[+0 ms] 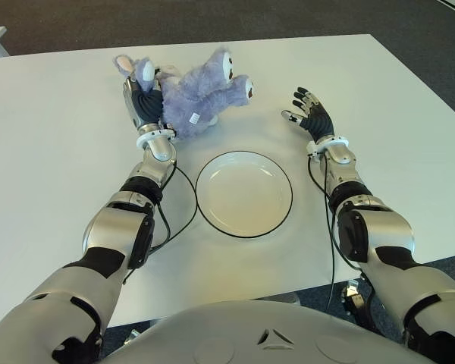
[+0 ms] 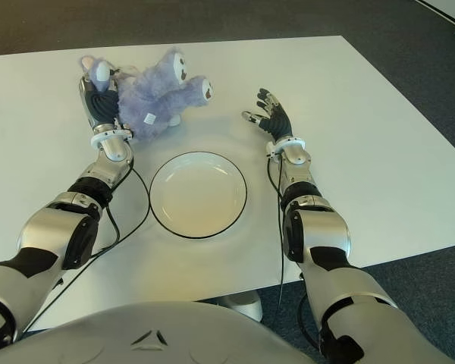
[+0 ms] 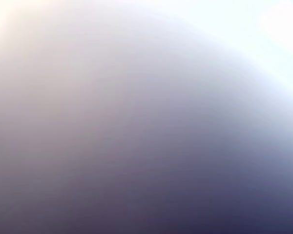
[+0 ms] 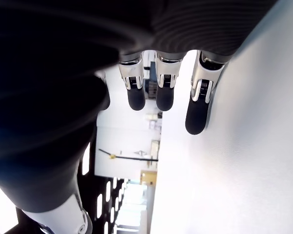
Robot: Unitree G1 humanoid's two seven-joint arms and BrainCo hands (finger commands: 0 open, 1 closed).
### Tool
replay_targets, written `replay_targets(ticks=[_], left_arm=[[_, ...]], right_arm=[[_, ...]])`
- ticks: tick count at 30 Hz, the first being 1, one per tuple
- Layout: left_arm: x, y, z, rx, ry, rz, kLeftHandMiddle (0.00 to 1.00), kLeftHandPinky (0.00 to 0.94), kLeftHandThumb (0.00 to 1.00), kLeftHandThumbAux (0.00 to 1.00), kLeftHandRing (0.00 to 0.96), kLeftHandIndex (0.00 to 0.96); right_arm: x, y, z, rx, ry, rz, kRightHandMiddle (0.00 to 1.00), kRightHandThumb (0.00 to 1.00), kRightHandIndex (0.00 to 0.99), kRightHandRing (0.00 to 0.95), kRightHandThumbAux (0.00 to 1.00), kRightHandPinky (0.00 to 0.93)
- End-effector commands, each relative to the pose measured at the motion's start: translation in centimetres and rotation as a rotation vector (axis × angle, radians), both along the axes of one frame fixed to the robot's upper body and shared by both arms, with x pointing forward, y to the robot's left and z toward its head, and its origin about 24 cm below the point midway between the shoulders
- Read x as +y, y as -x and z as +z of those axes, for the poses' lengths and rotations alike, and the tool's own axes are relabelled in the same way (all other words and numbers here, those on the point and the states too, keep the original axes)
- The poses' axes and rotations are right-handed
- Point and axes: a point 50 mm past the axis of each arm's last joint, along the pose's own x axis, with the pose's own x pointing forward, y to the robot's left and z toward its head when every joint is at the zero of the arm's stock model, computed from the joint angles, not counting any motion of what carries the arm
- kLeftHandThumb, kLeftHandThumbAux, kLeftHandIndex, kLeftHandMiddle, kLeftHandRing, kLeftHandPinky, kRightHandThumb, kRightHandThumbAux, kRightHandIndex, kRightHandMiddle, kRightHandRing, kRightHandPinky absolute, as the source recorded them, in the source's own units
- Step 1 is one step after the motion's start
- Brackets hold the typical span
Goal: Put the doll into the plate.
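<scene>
A fluffy purple doll (image 1: pixel 201 95) is held up over the far part of the white table (image 1: pixel 394 114), its feet pointing right. My left hand (image 1: pixel 144 102) is pressed into the doll's left side. Its fingers are curled into the fur and one plush limb (image 1: pixel 144 72) sticks up over them. The left wrist view shows only fur close up. A white plate (image 1: pixel 244 194) with a dark rim sits empty nearer to me, to the right of my left forearm. My right hand (image 1: pixel 307 114) shows to the right of the doll and beyond the plate, with its fingers (image 4: pixel 198 109) spread and holding nothing.
Black cables (image 1: pixel 183 208) hang from both wrists and lie on the table beside the plate. Dark carpet (image 1: pixel 212 23) begins past the table's far edge, and the right edge (image 1: pixel 447 106) runs diagonally.
</scene>
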Motion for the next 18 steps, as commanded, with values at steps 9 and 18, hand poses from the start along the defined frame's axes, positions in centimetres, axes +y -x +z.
replay_targets(ticks=[9, 18], left_arm=[[0.34, 0.28, 0.74, -0.052, -0.088, 0.0, 0.839, 0.861, 0.745, 0.691, 0.859, 0.445], [0.27, 0.47, 1.15, -0.079, -0.134, 0.008, 0.841, 0.866, 0.745, 0.691, 0.863, 0.444]], right_arm=[[0.18, 3.55, -6.42, 0.273, -0.016, -0.012, 0.049, 0.207, 0.031, 0.059, 0.798, 0.074], [0.17, 3.57, -6.46, 0.275, -0.012, -0.014, 0.048, 0.212, 0.032, 0.058, 0.802, 0.073]])
